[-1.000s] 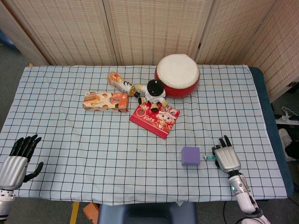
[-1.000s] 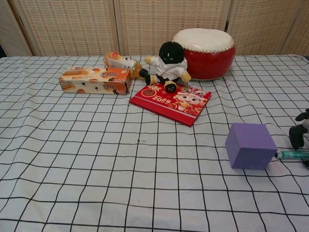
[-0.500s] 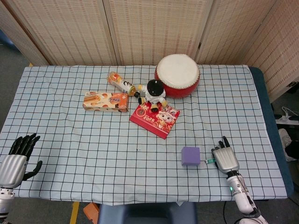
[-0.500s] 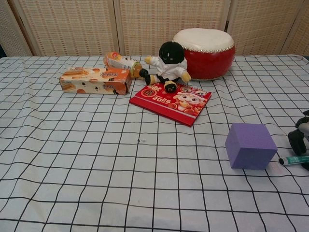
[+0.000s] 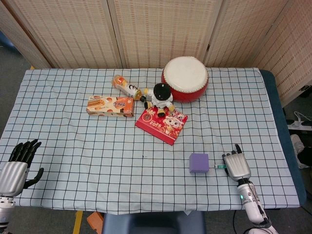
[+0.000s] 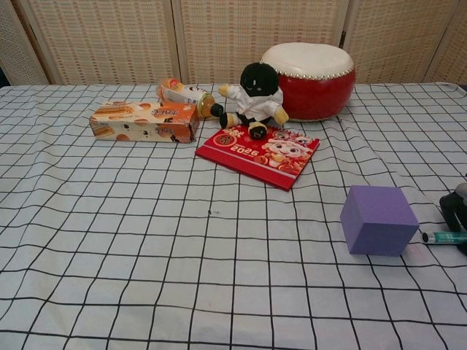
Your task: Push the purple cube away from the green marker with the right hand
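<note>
Purple cube (image 5: 199, 163): just beyond right hand (image 5: 236, 165), fingers (image 5: 234, 155) nearly closed, over green marker (image 5: 219, 166); we push flat, leftward.

right hand (image 5: 236, 165) drawn slightly back and rightward, green marker (image 6: 444, 237) shifted right, away from purple cube (image 6: 378, 219)

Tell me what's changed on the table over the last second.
The right hand has drawn back a little to the right, and the green marker has slid with it, so a small gap now shows between the marker and the purple cube. The cube itself has not moved. The left hand has barely shifted; the drum, doll and boxes stayed put.
</note>
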Action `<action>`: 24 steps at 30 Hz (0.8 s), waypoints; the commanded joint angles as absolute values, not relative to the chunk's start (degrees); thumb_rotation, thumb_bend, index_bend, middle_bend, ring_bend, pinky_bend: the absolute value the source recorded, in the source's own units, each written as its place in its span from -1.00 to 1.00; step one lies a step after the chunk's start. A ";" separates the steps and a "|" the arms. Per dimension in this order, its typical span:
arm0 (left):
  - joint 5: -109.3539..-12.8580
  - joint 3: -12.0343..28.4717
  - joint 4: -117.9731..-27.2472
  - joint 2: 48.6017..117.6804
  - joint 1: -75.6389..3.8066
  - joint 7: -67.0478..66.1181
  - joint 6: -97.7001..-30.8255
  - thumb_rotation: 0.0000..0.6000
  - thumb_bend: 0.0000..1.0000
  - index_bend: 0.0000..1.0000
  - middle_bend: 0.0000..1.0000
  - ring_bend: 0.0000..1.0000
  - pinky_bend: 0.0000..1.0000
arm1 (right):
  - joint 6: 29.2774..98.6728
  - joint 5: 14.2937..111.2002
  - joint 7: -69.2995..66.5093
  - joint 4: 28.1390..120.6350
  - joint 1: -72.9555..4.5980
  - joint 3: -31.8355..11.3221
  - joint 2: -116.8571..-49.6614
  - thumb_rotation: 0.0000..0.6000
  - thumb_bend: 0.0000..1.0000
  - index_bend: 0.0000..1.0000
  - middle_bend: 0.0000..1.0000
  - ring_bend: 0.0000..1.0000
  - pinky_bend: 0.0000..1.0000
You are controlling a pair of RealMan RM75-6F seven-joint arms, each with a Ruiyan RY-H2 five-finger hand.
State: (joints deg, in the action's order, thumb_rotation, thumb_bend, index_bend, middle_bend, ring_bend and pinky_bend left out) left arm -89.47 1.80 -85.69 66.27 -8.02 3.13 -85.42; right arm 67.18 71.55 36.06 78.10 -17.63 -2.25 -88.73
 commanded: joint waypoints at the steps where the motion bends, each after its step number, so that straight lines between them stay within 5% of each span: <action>1: -89.62 1.75 -85.72 66.29 -7.96 3.08 -85.59 1.00 -0.17 -1.00 -1.00 -1.00 -0.97 | 69.39 73.39 34.06 79.39 -17.14 -2.57 -87.56 1.00 -0.17 0.84 0.52 -0.11 -0.65; 12: -90.06 1.55 -85.80 66.25 -8.07 3.35 -85.56 1.00 -0.17 -1.00 -1.00 -1.00 -0.97 | 71.36 74.29 38.28 90.86 -17.36 -2.88 -80.67 1.00 -0.15 0.86 0.53 -0.10 -0.63; 24: -90.42 1.36 -85.53 65.83 -7.98 4.59 -85.87 1.00 -0.17 -1.00 -1.00 -1.00 -0.97 | 66.89 67.24 46.02 90.62 -20.79 -3.97 -83.64 1.00 -0.15 0.86 0.53 -0.05 -0.62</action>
State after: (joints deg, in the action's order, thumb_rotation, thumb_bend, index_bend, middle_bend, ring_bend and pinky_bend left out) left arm -90.43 1.36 -85.53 65.84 -8.00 4.59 -85.86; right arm 67.08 67.50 45.77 90.83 -20.58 -3.92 -83.38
